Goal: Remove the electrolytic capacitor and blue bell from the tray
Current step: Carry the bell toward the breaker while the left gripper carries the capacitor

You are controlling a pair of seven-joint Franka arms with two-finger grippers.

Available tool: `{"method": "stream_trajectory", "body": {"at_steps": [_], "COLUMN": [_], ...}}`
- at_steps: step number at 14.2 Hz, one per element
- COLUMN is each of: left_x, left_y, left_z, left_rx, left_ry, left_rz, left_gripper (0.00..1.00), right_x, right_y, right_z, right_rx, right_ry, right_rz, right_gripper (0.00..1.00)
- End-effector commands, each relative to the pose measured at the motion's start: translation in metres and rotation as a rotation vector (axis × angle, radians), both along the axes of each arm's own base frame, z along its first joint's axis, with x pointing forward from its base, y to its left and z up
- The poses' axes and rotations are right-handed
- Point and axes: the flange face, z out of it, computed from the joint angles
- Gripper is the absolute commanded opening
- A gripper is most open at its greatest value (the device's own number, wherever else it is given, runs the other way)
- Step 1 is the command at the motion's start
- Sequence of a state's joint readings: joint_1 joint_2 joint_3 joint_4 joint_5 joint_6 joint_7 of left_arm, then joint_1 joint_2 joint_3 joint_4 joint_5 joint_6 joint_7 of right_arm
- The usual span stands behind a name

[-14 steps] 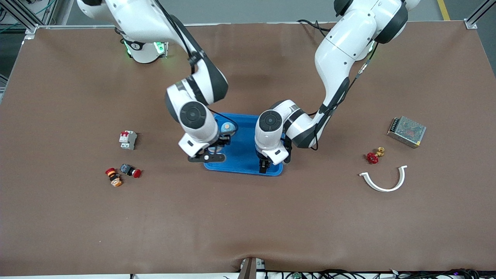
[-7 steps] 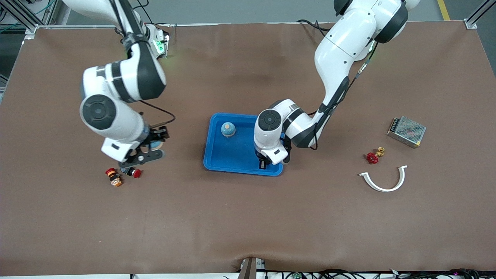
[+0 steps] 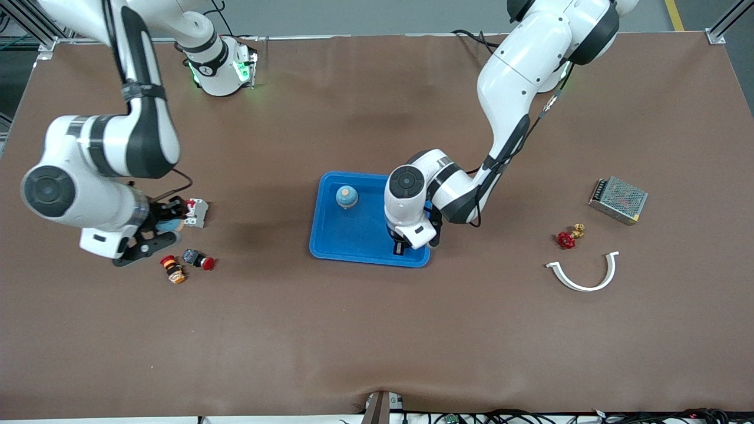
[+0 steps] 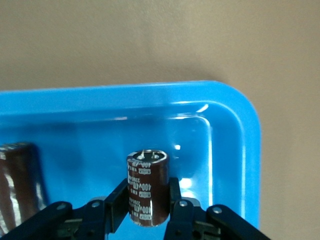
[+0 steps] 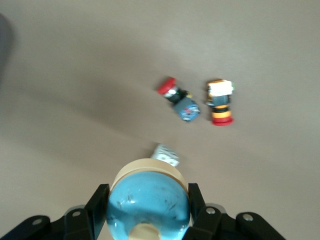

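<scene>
In the tray [image 3: 330, 244], one bell [image 3: 346, 196], two capacitors (one [image 4: 147, 187] gripped).

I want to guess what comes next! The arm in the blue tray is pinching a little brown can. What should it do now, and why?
Probably lift straight up. The left gripper is shut on the electrolytic capacitor inside the tray, so it must clear the raised rim first. The right gripper holds a blue bell over the table's right-arm end.
</scene>
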State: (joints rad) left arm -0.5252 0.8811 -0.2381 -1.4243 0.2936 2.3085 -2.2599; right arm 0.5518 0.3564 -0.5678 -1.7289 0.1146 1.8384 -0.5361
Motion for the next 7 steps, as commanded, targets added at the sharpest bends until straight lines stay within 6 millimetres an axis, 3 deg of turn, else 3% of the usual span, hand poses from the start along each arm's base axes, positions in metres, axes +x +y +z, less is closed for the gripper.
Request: {"method": "stream_trajectory", "body": {"at_steps": [1, 5, 7], "left_x": [-0.006, -0.004, -0.001], "left_y": [-0.003, 0.010, 0.025], "left_z": [0.029, 0.072, 0.095], "left_rx": [0.032, 0.036, 0.037], "left_ry": [0.021, 0.099, 0.147], "left_rz": [-0.053, -0.155, -0.289], "left_gripper": [0.00, 0.00, 0.00], "right_x": [-0.013, -0.027, -0.034], "right_y": [-0.054, -0.126, -0.144], "right_z": [-0.014, -0.043, -0.055], "right_rx": [0.033, 0.058, 0.064], "right_ry": [0.007, 0.010, -0.003], "right_rz": [0.062, 0.126, 0.164], "right_gripper": [0.40, 0.40, 0.40]}}
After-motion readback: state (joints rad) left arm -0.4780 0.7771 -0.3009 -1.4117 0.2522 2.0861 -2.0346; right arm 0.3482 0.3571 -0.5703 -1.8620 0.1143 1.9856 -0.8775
